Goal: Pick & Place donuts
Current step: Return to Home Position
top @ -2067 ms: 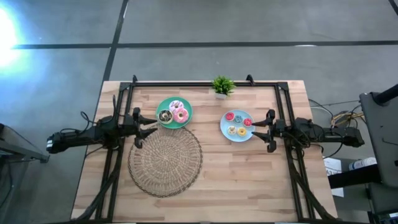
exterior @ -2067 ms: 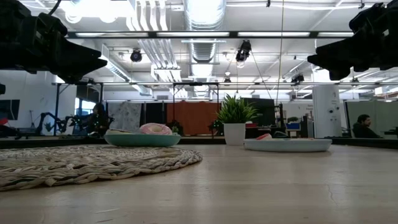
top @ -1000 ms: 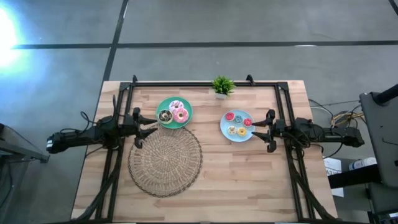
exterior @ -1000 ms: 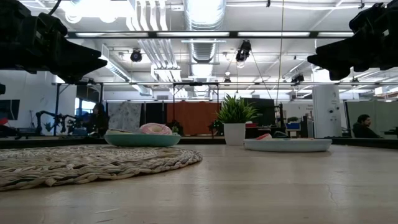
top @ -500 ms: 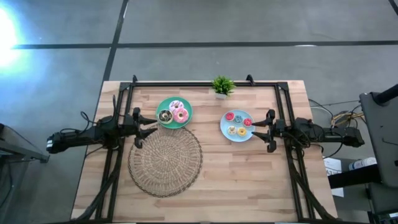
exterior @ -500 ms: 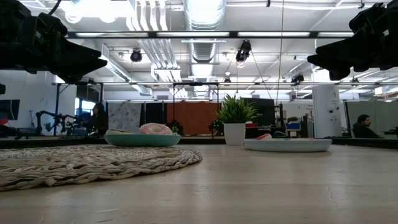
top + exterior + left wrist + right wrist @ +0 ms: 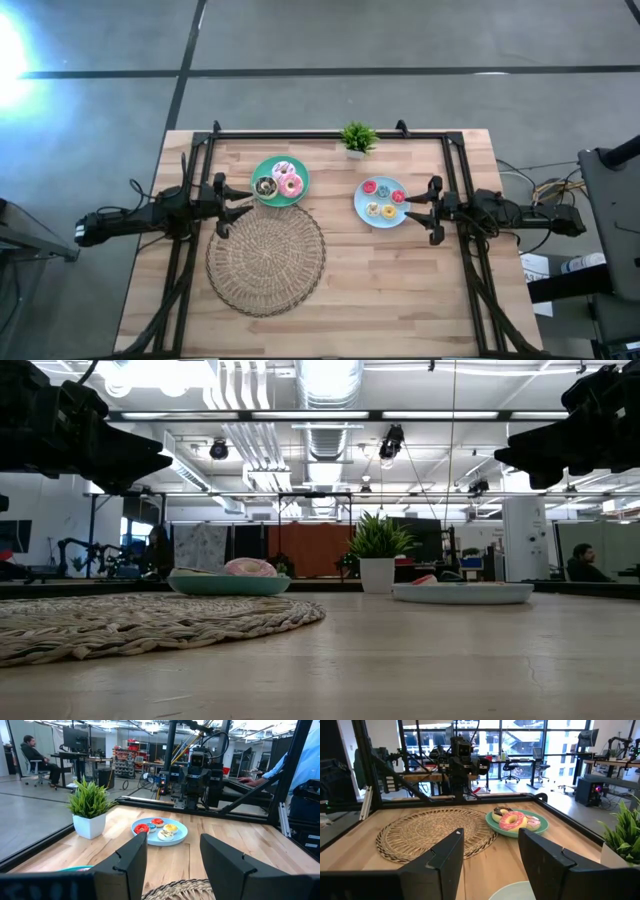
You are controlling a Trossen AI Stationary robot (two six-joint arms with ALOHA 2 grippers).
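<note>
The green plate (image 7: 259, 170) holds the three larger donuts (image 7: 290, 184): dark brown, pale sprinkled and pink. The blue plate (image 7: 359, 203) carries the tiny donuts (image 7: 373, 209). The left gripper (image 7: 234, 205) hangs just beside the green plate and the right gripper (image 7: 421, 210) just beside the blue one. Both have their fingers partly open and hold nothing.

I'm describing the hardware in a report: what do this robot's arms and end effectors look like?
The left arm and right arm are slim, black and jointed, with thin dark cables looping beside them. The left end effector and the right end effector look alike: two broad, flat, matte black fingers with angular, stepped edges. No markings show on them.
</note>
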